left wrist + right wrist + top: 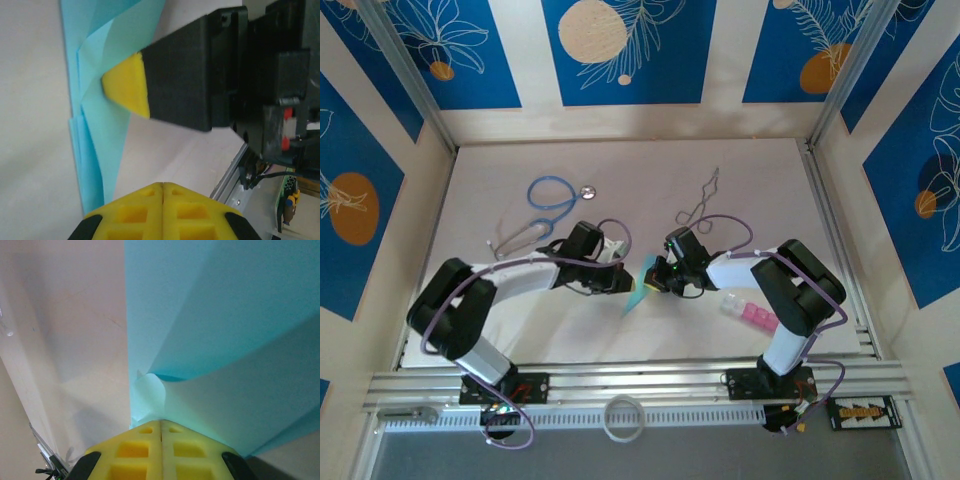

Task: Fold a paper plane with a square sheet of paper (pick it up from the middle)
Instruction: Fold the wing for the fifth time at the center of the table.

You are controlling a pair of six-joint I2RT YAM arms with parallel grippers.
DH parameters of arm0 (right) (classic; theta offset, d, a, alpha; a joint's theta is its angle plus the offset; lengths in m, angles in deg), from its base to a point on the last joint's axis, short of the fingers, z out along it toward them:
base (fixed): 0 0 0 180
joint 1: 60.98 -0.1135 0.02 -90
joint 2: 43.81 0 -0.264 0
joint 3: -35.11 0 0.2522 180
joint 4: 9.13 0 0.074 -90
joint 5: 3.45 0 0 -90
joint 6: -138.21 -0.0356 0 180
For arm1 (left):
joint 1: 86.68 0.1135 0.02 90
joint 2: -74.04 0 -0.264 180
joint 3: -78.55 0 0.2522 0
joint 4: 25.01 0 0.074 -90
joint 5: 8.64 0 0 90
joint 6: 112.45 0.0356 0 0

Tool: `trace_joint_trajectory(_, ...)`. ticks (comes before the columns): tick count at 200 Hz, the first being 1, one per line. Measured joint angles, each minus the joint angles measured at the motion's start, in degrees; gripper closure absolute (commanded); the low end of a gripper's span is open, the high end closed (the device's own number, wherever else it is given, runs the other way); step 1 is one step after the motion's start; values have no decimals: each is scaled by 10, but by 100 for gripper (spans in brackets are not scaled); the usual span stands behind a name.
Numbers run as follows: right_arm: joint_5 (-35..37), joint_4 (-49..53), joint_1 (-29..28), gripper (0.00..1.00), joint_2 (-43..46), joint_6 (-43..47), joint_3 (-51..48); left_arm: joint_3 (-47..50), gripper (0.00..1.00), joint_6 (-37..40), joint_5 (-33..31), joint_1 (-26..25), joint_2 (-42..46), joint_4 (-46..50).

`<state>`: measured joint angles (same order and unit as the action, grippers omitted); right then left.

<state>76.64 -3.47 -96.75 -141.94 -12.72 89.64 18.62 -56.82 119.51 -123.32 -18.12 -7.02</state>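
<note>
The square sheet of paper (637,296) is a folded, layered turquoise piece hanging on edge between the two arms at the table's middle front. My right gripper (654,282) is shut on it; in the right wrist view the paper (225,340) rises straight out of the closed yellow tips (161,421). In the left wrist view the folded paper (95,130) stands at the left with the right gripper's yellow fingertip (127,86) pinching it. My left gripper (163,184) is shut with nothing between its fingers, just to the left of the paper's edge and apart from it. It (623,283) sits close to the paper's left side.
A blue-tubed stethoscope (550,200) lies at the back left, and a pair of metal scissors-like forceps at the back right. A pink and clear bottle rests by the right arm. An aluminium rail (620,380) runs along the near edge, with a white ring (624,418) below it.
</note>
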Motion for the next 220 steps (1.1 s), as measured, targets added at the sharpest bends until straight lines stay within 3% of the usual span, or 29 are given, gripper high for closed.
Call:
trace_joint_trajectory(92, 0, 0, 0, 99, -1, -5, 0, -47, 98, 7, -14, -34, -107, -7)
trace_joint_trajectory(184, -5, 0, 0, 99, -3, -6, 2, -18, 97, 45, -45, -34, -97, -3)
trace_joint_trajectory(220, -6, 4, 0, 99, -3, -6, 4, -14, 95, 64, -55, -34, -79, 47)
